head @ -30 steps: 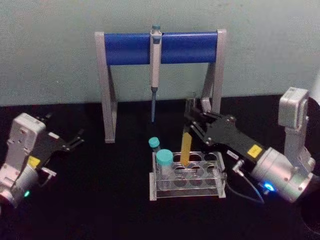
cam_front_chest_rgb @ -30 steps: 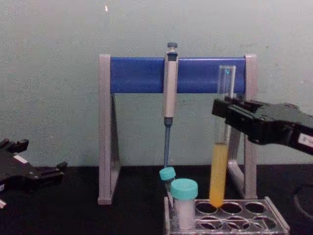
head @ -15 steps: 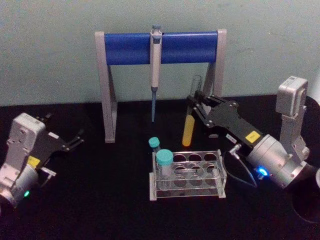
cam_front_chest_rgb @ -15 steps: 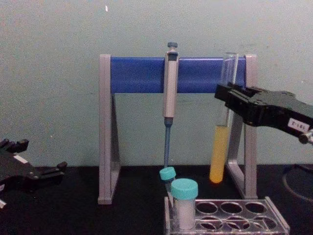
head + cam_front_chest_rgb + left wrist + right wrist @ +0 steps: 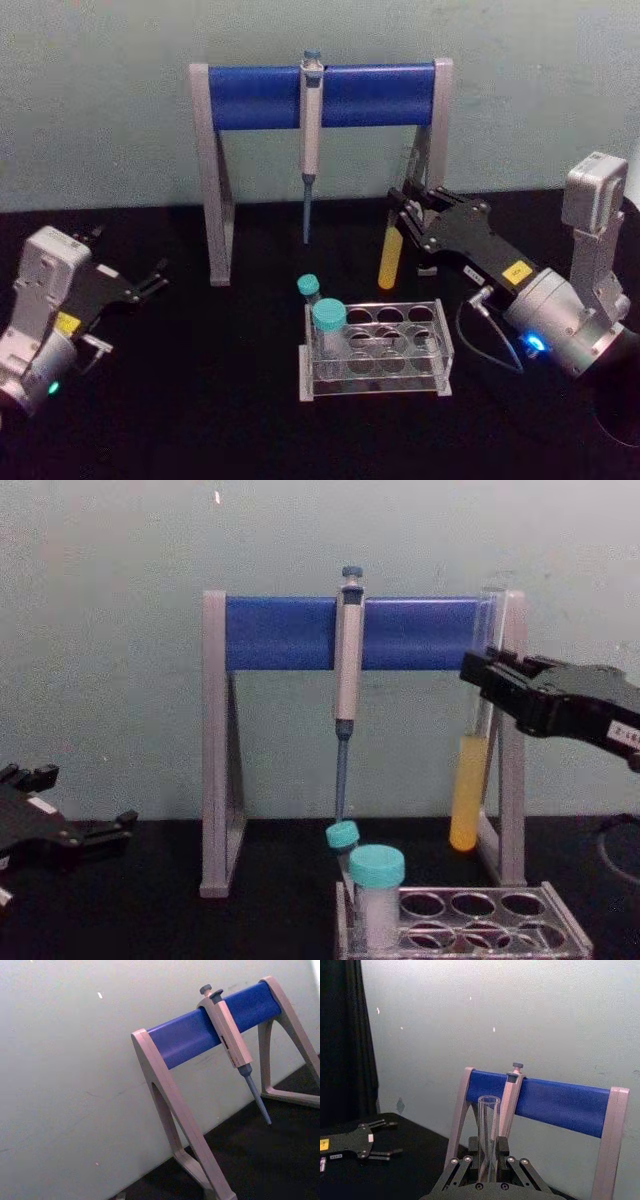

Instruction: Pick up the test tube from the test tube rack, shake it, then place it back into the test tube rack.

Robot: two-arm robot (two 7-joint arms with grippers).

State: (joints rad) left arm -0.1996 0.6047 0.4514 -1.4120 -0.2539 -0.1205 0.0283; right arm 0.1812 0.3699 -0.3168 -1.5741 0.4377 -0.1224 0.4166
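Vials [image 5: 327, 322] with teal caps stand at the left end of the test tube rack [image 5: 436, 352], which lies nearest the robot; the round holes to their right are open. Well to the left of the rack, the left gripper [image 5: 156, 279] sits low over the black table [image 5: 230, 400], fingers spread with nothing between them. Above and just beyond the rack's far right corner hangs the test tube [image 5: 390, 258]: clear glass, uncapped, near upright, with yellow-orange liquid in its lower part and its round bottom clear of the rack top. The right gripper [image 5: 405, 208] reaches in from the rack's right and pinches the tube's bare glass above the liquid. Farther behind the rack stands the pipette stand [image 5: 214, 180] with a pipette [image 5: 311, 120] hanging from its blue bar; in the chest view the tube lines up with the stand's right leg.
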